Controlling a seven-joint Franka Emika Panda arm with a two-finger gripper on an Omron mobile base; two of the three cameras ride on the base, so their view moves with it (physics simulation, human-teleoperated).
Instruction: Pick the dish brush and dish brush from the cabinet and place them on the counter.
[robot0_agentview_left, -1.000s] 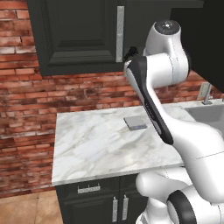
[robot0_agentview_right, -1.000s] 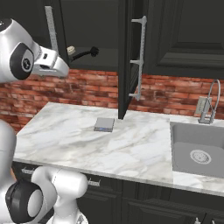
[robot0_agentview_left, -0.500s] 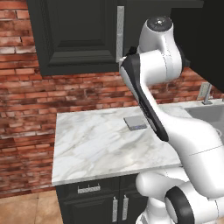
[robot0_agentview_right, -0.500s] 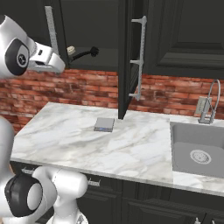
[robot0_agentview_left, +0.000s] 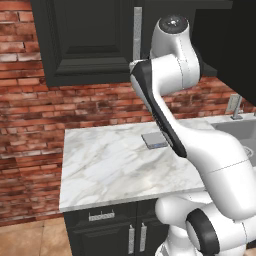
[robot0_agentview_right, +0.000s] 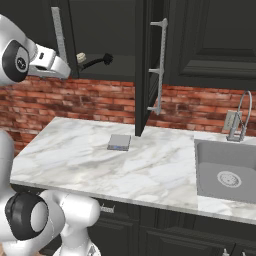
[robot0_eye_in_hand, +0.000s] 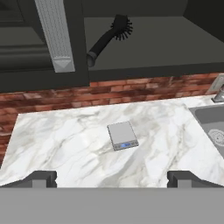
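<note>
On the dark inner shelf of the open cabinet (robot0_agentview_right: 100, 30) lies the black dish brush (robot0_eye_in_hand: 107, 37), bristle head up and to the right in the hand view. From the right base view this black brush (robot0_agentview_right: 96, 61) points right, with a cream round head (robot0_agentview_right: 81, 57) of the other dish brush just left of it. My gripper (robot0_eye_in_hand: 111, 178) is open, fingertips (robot0_eye_in_hand: 41, 177) wide apart with nothing between them, and it hangs back from the shelf, above the white marble counter (robot0_eye_in_hand: 52, 140). My hand (robot0_agentview_right: 52, 64) sits left of the brushes, apart from them.
A flat grey square pad (robot0_agentview_right: 119, 142) lies mid-counter. The open cabinet door (robot0_agentview_right: 145, 65) with its silver bar handle (robot0_agentview_right: 160, 65) juts out edge-on above it. Another bar handle (robot0_eye_in_hand: 54, 35) hangs close to my hand. The sink (robot0_agentview_right: 225, 172) and faucet (robot0_agentview_right: 240, 117) are on the right.
The arm has risen a little and swung slightly left, drawing the hand back from the shelf. The gripper stays open; the brushes and pad have not moved.
</note>
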